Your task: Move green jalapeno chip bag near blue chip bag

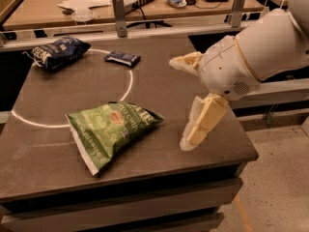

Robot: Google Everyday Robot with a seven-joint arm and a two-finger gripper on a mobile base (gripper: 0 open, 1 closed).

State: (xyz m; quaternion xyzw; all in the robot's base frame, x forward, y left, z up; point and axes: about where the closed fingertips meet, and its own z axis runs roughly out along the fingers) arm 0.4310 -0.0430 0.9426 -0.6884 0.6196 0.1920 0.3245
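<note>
Your green jalapeno chip bag [111, 129] lies flat on the table [43, 163], a little toward 6 o'clock from the tabletop's middle, with its long sealed end pointing to about 7 o'clock and its body lying across the near arc of the white circle line [131, 79]. Nothing grips it or touches it, so count the task as not yet begun: the bag has yet to be grasped, carried and set down. The blue chip bag [58, 51] sits well apart from it, off at 11 o'clock near the far left corner, puffy and resting on the circle's far rim. The small flat dark packet [122, 58] lies at 12 o'clock from the green bag; do not take it for the goal. Now look at the gripper [178, 103]: it hangs at 3 o'clock from the green bag, near it but clear, over the right part of the table. Its jaws stand wide and hold nothing, one reaching toward 9 o'clock up high, the other slanting down toward 7 o'clock with its tip low; whether that tip touches the surface you cannot tell. The white arm [260, 47] comes in from 2 o'clock, wrist bent so the open mouth faces the bag. What is left, as I judge it, is the whole carry toward 11 o'clock
</note>
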